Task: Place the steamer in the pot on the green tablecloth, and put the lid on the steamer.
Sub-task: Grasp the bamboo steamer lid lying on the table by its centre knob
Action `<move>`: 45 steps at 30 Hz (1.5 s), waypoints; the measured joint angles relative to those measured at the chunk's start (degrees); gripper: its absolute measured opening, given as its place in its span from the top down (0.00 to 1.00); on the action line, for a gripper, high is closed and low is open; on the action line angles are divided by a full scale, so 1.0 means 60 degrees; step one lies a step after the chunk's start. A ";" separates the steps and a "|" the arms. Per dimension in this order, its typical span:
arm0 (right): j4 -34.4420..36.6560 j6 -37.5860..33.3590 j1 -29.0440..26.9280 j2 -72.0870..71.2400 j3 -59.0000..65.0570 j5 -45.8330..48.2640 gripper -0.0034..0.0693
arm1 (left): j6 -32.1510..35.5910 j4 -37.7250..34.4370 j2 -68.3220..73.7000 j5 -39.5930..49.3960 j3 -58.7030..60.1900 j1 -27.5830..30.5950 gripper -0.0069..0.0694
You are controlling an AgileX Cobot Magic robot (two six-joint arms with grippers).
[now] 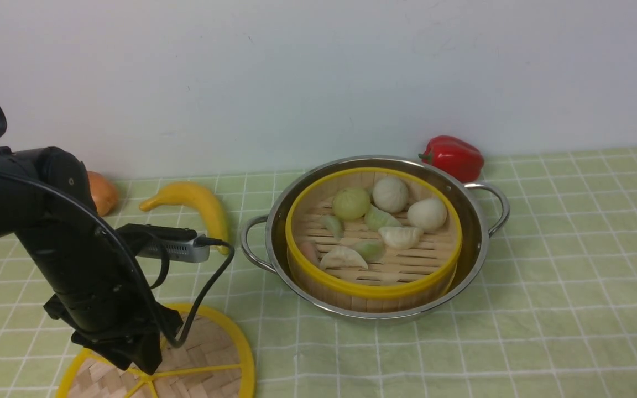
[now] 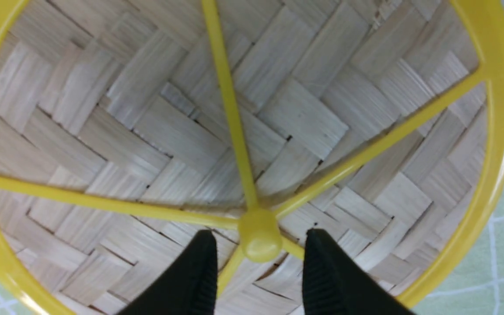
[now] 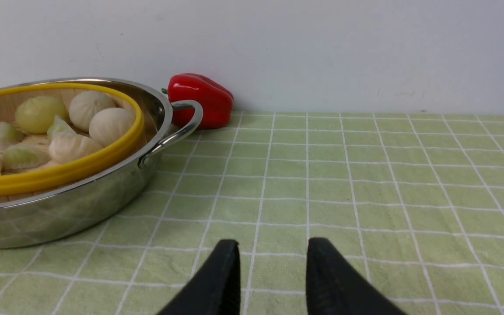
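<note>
Status from my side. The flat round woven-bamboo lid with yellow rim and spokes (image 1: 213, 354) lies on the pale green, white-gridded tablecloth (image 1: 545, 287) covering the tabletop. It is at the lower left of the front frame, partly hidden by the black left arm (image 1: 69, 249). The weave is matte, straw-coloured herringbone.

Left pincer (image 2: 260, 236) is right down over the lid. Its black ribbed fingers (image 2: 199, 271) stand either side of the rounded yellow hub (image 2: 260, 227) with a small gap each side. It is parted and gripping nothing that I can see.

The round bamboo-slat steamer with yellow rim and straight wooden wall (image 1: 371, 290) sits inside the wide, shallow, shiny steel pot with two loop handles (image 1: 473, 235), centre frame. Smooth round buns (image 1: 390, 194) and pleated crescent dumplings (image 1: 343, 257) lie on the slats.

Right pincer (image 3: 272, 242) hovers low over bare cloth, jaws apart, nothing between them.

A glossy red bell pepper (image 1: 454, 157) sits behind the pot's right handle. A curved yellow banana (image 1: 197, 202) and a brownish onion (image 1: 103, 192) are at middle left, near the white wall.
</note>
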 joint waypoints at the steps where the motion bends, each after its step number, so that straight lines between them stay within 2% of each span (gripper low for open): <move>1: 0.0000 0.0000 0.0000 0.0000 0.0000 0.0000 0.62 | 0.0000 0.0000 0.0000 0.0000 0.0000 0.0000 0.57; 18: 0.0000 -0.0032 0.0000 0.0000 0.0000 0.0000 0.62 | -0.0020 -0.0124 0.0568 0.0003 0.0000 0.0000 0.57; 22: 0.0000 -0.0032 0.0000 0.0000 0.0000 0.0000 0.62 | -0.0039 -0.0113 0.0805 0.0021 0.0000 0.0000 0.62; 27: 0.0000 -0.0032 0.0000 0.0000 0.0000 0.0000 0.62 | -0.0092 -0.0108 0.0899 0.0069 -0.0040 0.0000 0.75; 35: 0.0000 -0.0032 0.0000 0.0000 0.0000 0.0000 0.62 | -0.0092 -0.0089 0.0831 0.0331 -0.0224 0.0000 0.75; 41: 0.0000 -0.0032 0.0000 0.0000 0.0000 0.0000 0.62 | -0.0106 0.0277 0.0242 0.0942 -0.1065 0.0000 0.75; 45: 0.0000 -0.0032 0.0000 0.0000 0.0000 0.0000 0.62 | -0.0343 0.1276 -0.0450 0.0995 -0.2365 0.0000 0.75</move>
